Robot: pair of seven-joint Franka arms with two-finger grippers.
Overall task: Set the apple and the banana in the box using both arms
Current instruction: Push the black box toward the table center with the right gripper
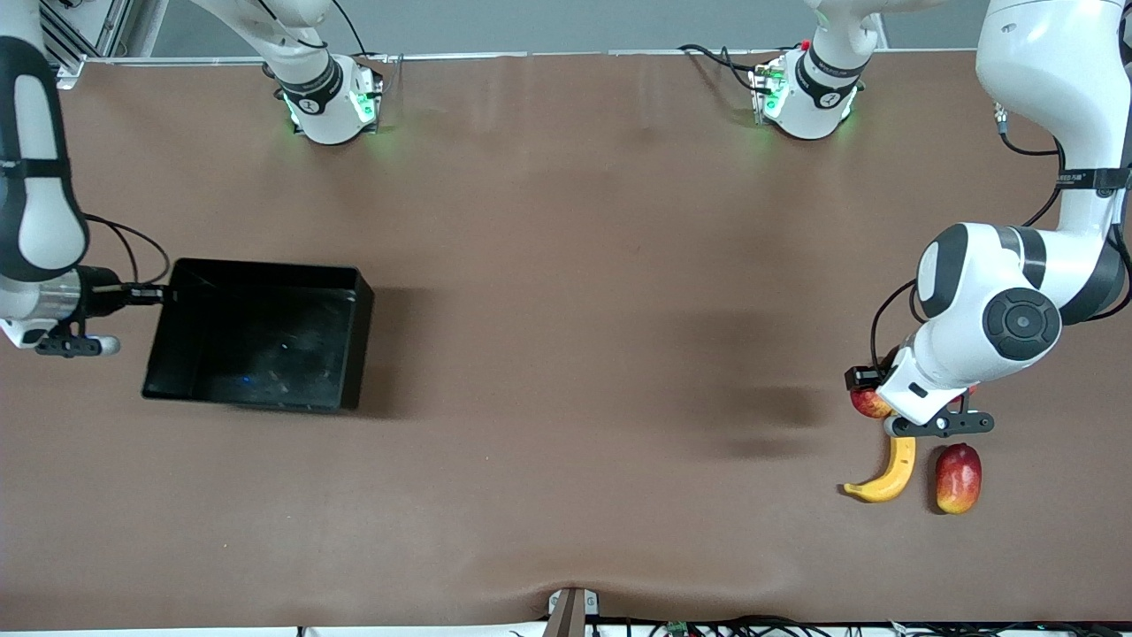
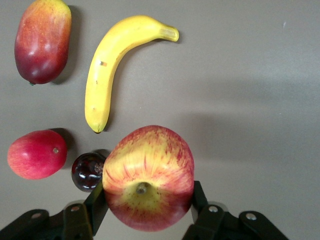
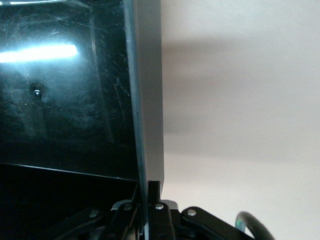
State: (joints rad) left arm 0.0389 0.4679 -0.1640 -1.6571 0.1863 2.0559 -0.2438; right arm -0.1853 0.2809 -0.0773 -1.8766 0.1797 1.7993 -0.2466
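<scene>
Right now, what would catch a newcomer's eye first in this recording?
The left gripper is shut on the apple at the left arm's end of the table, just above the banana and mango. At the right arm's end, the right gripper pinches a wall of the black box.

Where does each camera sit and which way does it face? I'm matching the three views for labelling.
Front view: high across the table, facing both arms; box and banana show.
Left wrist view: on the left arm, looking down past the left gripper shut on the apple.
Right wrist view: on the right arm, along the right gripper clamping the box wall.
Shared: banana in front and left wrist views.
</scene>
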